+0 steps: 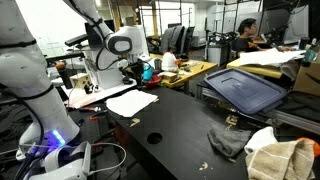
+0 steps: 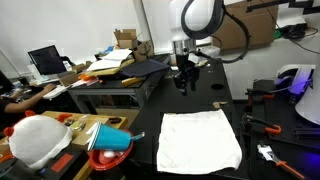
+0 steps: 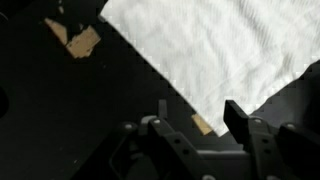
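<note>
Cloth [image 2: 200, 140] lies spread flat on the black tabletop [image 2: 228, 100], and the claw [image 2: 183, 86] hangs over its far edge with jaws apart and empty, so I judge it best to lift straight up, without dragging the corner.

Open-plan office: a black table [image 1: 175, 125], cluttered wooden desks [image 1: 195, 70], monitors [image 2: 45, 62], cardboard boxes [image 2: 127, 40], a white wall [image 2: 155, 25], a seated person [image 1: 245, 35]
</note>
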Controlling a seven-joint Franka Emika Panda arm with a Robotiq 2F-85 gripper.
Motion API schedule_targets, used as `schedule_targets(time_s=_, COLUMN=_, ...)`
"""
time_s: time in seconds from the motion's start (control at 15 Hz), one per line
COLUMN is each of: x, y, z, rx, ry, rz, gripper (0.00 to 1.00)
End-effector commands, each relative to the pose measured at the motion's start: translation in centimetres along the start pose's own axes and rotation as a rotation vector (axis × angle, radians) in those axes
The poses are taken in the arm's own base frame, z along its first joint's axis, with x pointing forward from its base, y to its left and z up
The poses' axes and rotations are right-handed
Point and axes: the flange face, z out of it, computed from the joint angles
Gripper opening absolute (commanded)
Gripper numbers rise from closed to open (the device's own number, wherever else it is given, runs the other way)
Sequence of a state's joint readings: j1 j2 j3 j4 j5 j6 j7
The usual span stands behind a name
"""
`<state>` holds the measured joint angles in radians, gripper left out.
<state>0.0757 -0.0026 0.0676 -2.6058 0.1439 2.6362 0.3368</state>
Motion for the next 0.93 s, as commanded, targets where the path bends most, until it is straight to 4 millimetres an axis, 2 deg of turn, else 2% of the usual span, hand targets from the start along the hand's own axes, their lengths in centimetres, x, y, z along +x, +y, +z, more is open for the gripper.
schedule_targets(time_s=0.0, x=5.8, y=3.7, z=-2.9, rx=-0.044, ry=0.104, rz=0.089, gripper=0.93)
schedule_targets(time_s=0.07, x=7.5, y=4.8, z=-3.5, rx=-0.059, ry=0.125, rz=0.113, gripper=0.99)
schedule_targets(time_s=0.33, x=12.9, y=8.3, z=-4.2, rx=-0.112, ry=0.181, rz=0.226, gripper=1.00)
schedule_targets(time_s=0.53, x=16.0, y=10.9, z=-3.6, rx=-0.150, ry=0.191, rz=0.330, gripper=1.00)
schedule_targets(time_s=0.87, x=20.0, y=15.3, z=-3.1, rx=-0.181, ry=0.216, rz=0.463, gripper=1.00)
